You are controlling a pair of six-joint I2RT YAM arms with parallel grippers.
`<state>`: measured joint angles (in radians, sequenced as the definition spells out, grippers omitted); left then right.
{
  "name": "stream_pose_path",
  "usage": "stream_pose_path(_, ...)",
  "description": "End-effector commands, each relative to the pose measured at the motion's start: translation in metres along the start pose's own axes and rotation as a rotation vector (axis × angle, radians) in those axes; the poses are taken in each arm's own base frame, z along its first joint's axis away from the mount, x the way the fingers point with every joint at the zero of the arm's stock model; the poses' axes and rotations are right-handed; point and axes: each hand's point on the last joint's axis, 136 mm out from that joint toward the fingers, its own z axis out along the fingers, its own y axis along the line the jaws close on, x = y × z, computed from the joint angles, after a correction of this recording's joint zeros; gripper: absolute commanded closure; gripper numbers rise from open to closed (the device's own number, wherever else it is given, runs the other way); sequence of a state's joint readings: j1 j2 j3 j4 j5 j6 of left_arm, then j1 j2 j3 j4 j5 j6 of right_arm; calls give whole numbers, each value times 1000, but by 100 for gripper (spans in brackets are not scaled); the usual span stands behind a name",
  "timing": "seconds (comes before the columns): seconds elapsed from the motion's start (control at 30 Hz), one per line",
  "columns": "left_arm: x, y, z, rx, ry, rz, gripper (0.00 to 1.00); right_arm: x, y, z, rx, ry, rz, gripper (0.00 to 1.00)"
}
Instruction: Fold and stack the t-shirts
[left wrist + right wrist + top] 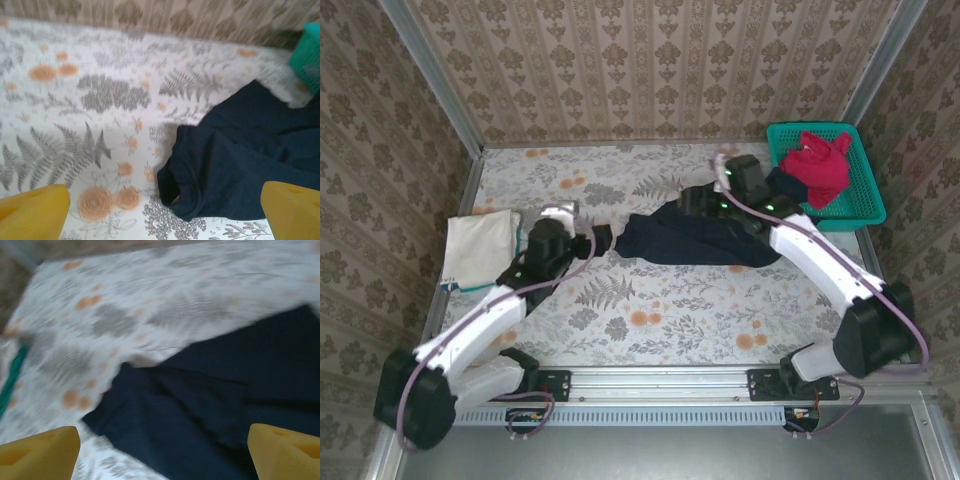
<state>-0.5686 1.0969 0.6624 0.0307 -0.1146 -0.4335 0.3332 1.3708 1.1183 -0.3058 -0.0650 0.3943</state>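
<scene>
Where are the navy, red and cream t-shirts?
navy t-shirt [670,242], top view, middle of the crumpled cloth.
red t-shirt [820,165], top view, middle of the bundle in the teal basket [857,203].
cream t-shirt [480,248], top view, middle of the flat cloth.

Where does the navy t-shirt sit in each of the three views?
Top external: navy t-shirt at centre, slightly right.
Left wrist: navy t-shirt at lower right, collar opening toward the middle.
Right wrist: navy t-shirt across the lower right.
Shared landmark: teal basket.
</scene>
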Motion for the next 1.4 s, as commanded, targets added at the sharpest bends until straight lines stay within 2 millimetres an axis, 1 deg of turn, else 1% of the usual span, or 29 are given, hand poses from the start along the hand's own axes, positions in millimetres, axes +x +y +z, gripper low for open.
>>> stream_pose_path(0.0, 13, -9, 21, -104, 106, -71, 0, -7, -69, -29, 210, -190, 241, 14)
stream_pose_path(0.03, 19, -18, 31, -102, 139, -81, 0, 3, -92, -36, 274, -207, 282, 14)
stream_pose_path(0.1, 34, -30, 48, -109, 216, -80, 0, 19, -128, -53, 381, -255, 353, 15)
stream_pose_path(0.13, 42, -37, 55, -115, 262, -59, 0, 27, -142, -60, 416, -279, 386, 16)
stream_pose_path(0.23, 59, -42, 71, -167, 346, -52, 0, 49, -169, -67, 468, -289, 444, 17)
stream_pose_path(0.3, 68, -46, 82, -153, 371, -80, 1, 59, -178, -64, 472, -275, 451, 18)
stream_pose_path(0.37, 75, -51, 93, -134, 391, -97, 2, 62, -178, -55, 442, -260, 426, 22)
stream_pose_path(0.5, 87, -63, 110, -100, 447, -116, 3, 71, -186, -35, 441, -199, 387, 23)
stream_pose_path(0.6, 98, -62, 119, -113, 477, -128, 4, 78, -192, -17, 432, -144, 409, 22)
stream_pose_path(0.7, 111, -59, 125, -130, 499, -140, 9, 85, -198, 2, 418, -88, 436, 22)
stream_pose_path(0.77, 117, -56, 129, -140, 508, -146, 14, 89, -204, 12, 428, -61, 453, 22)
stream_pose_path(0.83, 123, -54, 133, -141, 520, -158, 25, 96, -209, 22, 436, -24, 477, 23)
stream_pose_path(0.87, 125, -54, 135, -140, 523, -165, 32, 97, -210, 25, 430, -19, 482, 26)
stream_pose_path(0.9, 126, -54, 136, -138, 525, -175, 42, 97, -209, 27, 419, -14, 483, 33)
stream_pose_path(0.93, 126, -55, 137, -136, 523, -182, 56, 96, -207, 28, 407, -12, 485, 54)
stream_pose_path(0.97, 124, -55, 137, -133, 517, -187, 68, 94, -205, 27, 397, -14, 487, 68)
stream_pose_path(1.0, 121, -55, 136, -134, 506, -188, 80, 92, -201, 25, 381, -20, 485, 84)
stream_pose_path(1.03, 117, -55, 135, -136, 490, -187, 92, 88, -198, 21, 368, -31, 485, 95)
stream_pose_path(1.07, 112, -55, 133, -136, 471, -189, 99, 86, -194, 18, 355, -32, 484, 100)
stream_pose_path(1.1, 104, -54, 130, -138, 445, -188, 100, 74, -185, 7, 329, -71, 465, 100)
stream_pose_path(1.17, 88, -53, 124, -137, 391, -181, 100, 56, -170, -10, 299, -122, 425, 100)
stream_pose_path(1.2, 77, -54, 120, -136, 360, -170, 100, 44, -162, -21, 281, -153, 402, 100)
stream_pose_path(1.27, 55, -53, 111, -145, 310, -139, 100, 21, -145, -41, 235, -206, 374, 100)
stream_pose_path(1.37, 13, -50, 93, -177, 230, -88, 100, -17, -118, -74, 163, -281, 317, 100)
